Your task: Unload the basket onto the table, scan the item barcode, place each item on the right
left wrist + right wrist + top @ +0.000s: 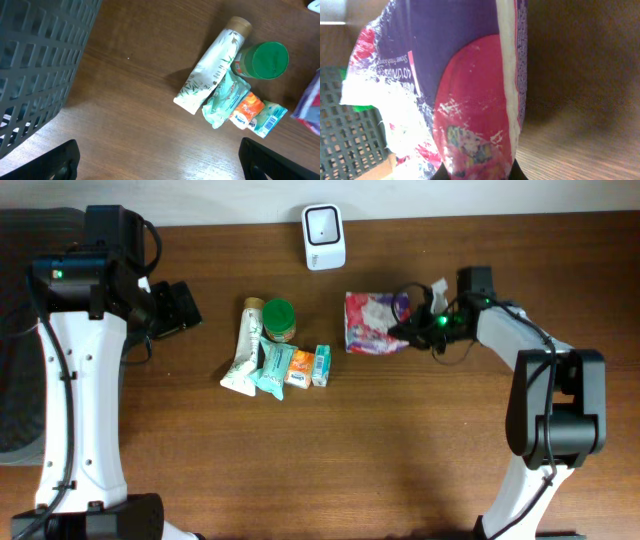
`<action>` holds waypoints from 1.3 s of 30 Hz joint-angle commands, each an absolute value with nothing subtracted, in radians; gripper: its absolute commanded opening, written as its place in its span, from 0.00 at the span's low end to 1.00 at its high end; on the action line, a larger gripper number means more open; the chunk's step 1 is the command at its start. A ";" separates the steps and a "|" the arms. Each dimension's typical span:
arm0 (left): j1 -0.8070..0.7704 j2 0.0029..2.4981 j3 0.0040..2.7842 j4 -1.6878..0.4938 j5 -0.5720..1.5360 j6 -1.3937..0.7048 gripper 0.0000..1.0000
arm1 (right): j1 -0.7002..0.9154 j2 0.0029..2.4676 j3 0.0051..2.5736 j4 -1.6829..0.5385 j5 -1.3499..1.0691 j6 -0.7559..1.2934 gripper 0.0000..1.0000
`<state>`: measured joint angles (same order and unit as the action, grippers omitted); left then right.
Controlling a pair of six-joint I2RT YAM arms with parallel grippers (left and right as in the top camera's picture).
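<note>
Containers. A grey mesh basket point(40, 60) stood off the table's left edge, beside the left arm; its contents could not be determined. A jar point(279, 320) with a green lid stood upright near the table's centre, lid on and contents hidden.

Task item. A red and purple plastic packet point(370, 322) was held just above the table point(400, 440) right of centre, below and slightly right of the white scanner point(323, 237), well apart from it. The right gripper point(408, 330) was clamped on the packet's right end, jaws drawn tight on the wrapper. In the right wrist view the packet filled most of the frame, with crinkled film and white edging; no barcode was legible there.

Other items. A white tube point(245, 345) with a leaf print lay lengthwise just left of the jar, cap toward the far edge. A teal pouch point(270, 368) overlapped the tube's lower end. An orange sachet point(298, 367) lay against the pouch, and a small green and white carton point(321, 366) touched the sachet's right side. This group sat left of the packet, separated from it by bare table.

Left gripper point(178, 308): hovering at the table's left side, near the basket, fingers spread fully apart and holding nothing.

Obstructions. Nothing lay between the packet and the scanner.
</note>
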<state>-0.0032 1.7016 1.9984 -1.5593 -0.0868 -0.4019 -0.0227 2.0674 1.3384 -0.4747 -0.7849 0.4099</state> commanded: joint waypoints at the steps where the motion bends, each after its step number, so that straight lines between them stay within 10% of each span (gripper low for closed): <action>1: -0.001 1.684 1.997 -1.560 -0.095 -0.411 0.99 | 0.031 2.065 1.489 -0.433 -0.815 0.466 0.04; 13: -0.001 1.684 1.997 -1.560 -0.095 -0.411 0.99 | 0.183 2.109 1.547 0.292 -0.435 0.920 0.04; 39: -0.001 1.684 1.997 -1.561 -0.095 -0.411 0.99 | 0.273 2.329 1.886 -0.054 -0.441 0.907 0.04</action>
